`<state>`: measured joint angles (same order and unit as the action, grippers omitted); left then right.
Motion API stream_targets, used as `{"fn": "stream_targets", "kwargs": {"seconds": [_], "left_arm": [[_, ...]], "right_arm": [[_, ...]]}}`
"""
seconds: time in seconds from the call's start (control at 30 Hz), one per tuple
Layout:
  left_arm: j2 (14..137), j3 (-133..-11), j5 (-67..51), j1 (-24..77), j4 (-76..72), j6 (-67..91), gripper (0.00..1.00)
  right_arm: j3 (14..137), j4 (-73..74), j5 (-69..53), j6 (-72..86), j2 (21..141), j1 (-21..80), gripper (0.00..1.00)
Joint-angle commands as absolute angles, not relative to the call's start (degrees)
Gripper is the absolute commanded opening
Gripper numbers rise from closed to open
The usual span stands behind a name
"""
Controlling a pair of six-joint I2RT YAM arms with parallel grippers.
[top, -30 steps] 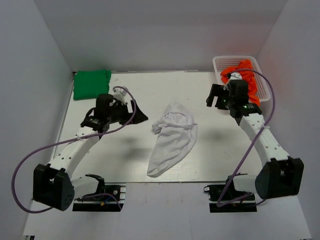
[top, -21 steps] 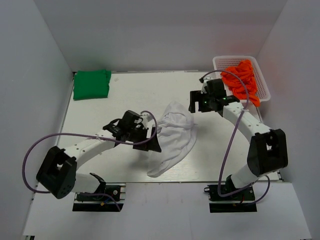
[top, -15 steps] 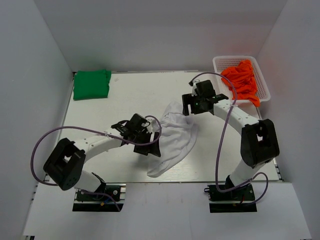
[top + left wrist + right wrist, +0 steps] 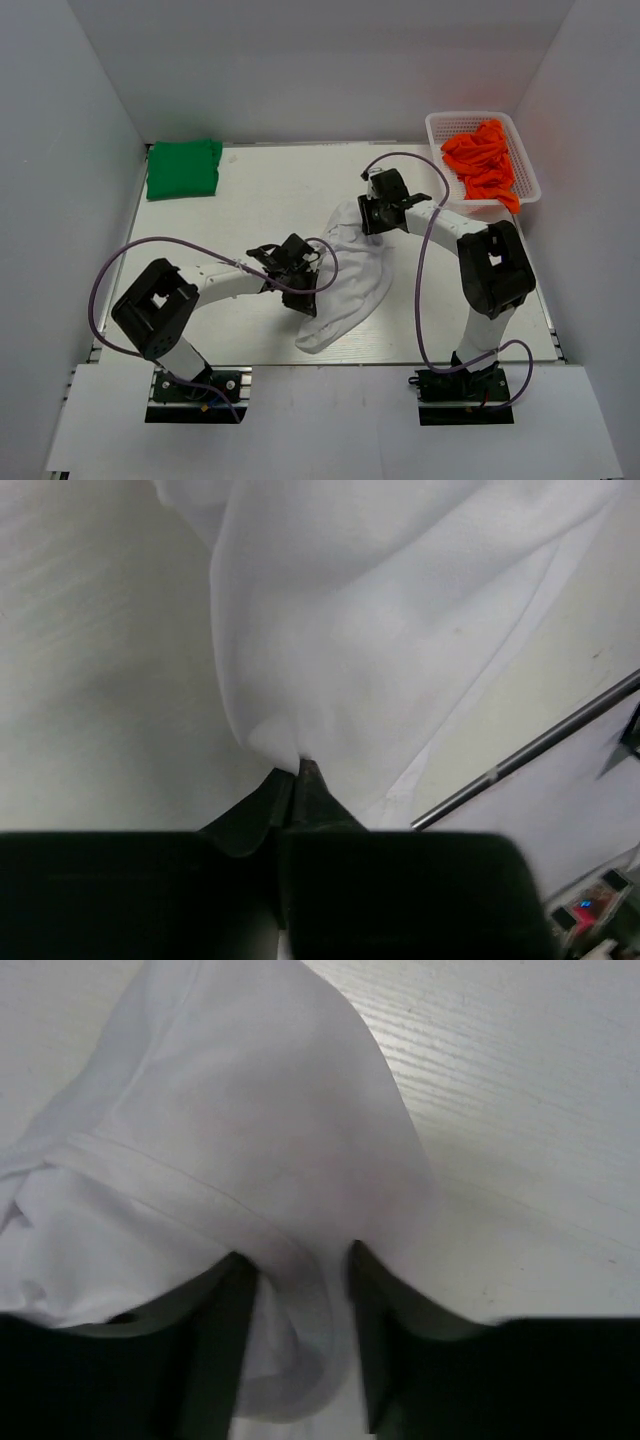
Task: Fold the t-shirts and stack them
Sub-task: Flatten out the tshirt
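The white t-shirt [image 4: 350, 270] lies crumpled mid-table. It looks limp and light, so it is probably best taken by the hem or shoulder seams. The left gripper [image 4: 298, 768] pinches a fold at its near-left edge. The right gripper [image 4: 298, 1260], jaws apart, straddles the far hem. The green t-shirt [image 4: 183, 168] sits folded at the far left of the matte white table [image 4: 250, 190], which is enclosed by pale walls.

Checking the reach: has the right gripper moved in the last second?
Yes. The right gripper swung left, away from the basket, onto the white t-shirt.
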<state>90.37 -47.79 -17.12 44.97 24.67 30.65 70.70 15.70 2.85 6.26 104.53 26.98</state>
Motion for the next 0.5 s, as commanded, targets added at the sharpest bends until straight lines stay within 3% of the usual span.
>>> {"fn": "stream_targets", "kwargs": {"seconds": [0.0, 0.03, 0.07, 0.3, 0.47], "left_arm": [[89.2, -51.7, -13.8, 45.4, 23.5, 31.1, 0.06], [89.2, -52.3, -12.5, 45.4, 24.0, 31.6, 0.0], [87.9, -52.8, -9.4, 45.4, 24.0, 31.6, 0.0], [75.5, -61.5, 13.2, 45.4, 29.3, 36.2, 0.0], [69.1, -69.2, 28.7, 45.4, 32.7, 36.2, 0.0]], "right_arm": [[71.0, 7.5, 4.7, 8.7, 104.7, 27.2, 0.39], [71.1, 7.5, 4.0, 8.7, 104.9, 27.0, 0.21], [72.1, 7.6, 4.6, 9.0, 104.6, 27.2, 0.0], [72.9, 9.8, 19.3, 16.2, 90.7, 26.6, 0.0], [79.4, 21.0, 31.0, 19.4, 83.1, 25.9, 0.0]]}}
